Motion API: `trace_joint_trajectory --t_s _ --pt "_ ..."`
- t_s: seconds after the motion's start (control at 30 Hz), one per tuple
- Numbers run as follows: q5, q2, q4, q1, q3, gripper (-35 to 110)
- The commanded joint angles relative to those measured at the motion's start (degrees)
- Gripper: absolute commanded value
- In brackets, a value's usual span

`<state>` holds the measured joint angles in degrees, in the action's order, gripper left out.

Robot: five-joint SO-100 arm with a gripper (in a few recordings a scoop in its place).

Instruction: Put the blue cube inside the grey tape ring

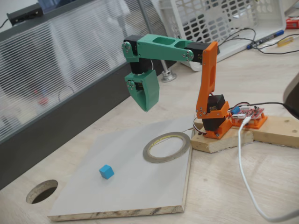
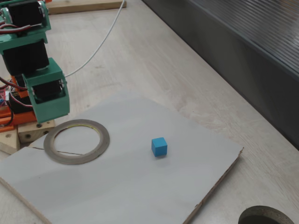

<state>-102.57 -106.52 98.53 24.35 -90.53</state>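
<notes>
The blue cube [image 1: 106, 171] [image 2: 159, 146] sits alone on the grey board [image 1: 140, 196] [image 2: 117, 196], a few cube-widths outside the grey tape ring. The grey tape ring [image 1: 161, 161] [image 2: 103, 140] lies flat on the board's corner near the arm's base, and its hollow centre holds nothing. My green gripper [image 1: 146, 108] [image 2: 49, 117] hangs pointing down above the ring's edge, well off the board, with its jaws together and nothing held. It is a good distance from the cube.
A round hole [image 1: 42, 191] [image 2: 266, 217] is cut in the tabletop beyond the board's corner. The orange arm base stands on a wooden block [image 1: 275, 128], with a white cable [image 1: 243, 163] trailing from it. A dark partition [image 1: 56, 126] runs along the table's edge.
</notes>
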Motion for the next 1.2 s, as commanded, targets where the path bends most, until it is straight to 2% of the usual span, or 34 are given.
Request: trace_joint_trajectory --t_s 0.0,1.0,1.17 --pt "-0.5 -1.3 0.3 0.4 0.1 0" --pt "-0.6 -1.3 -0.2 -0.6 0.1 0" --pt "-0.8 -1.3 -0.2 -14.2 0.1 0"
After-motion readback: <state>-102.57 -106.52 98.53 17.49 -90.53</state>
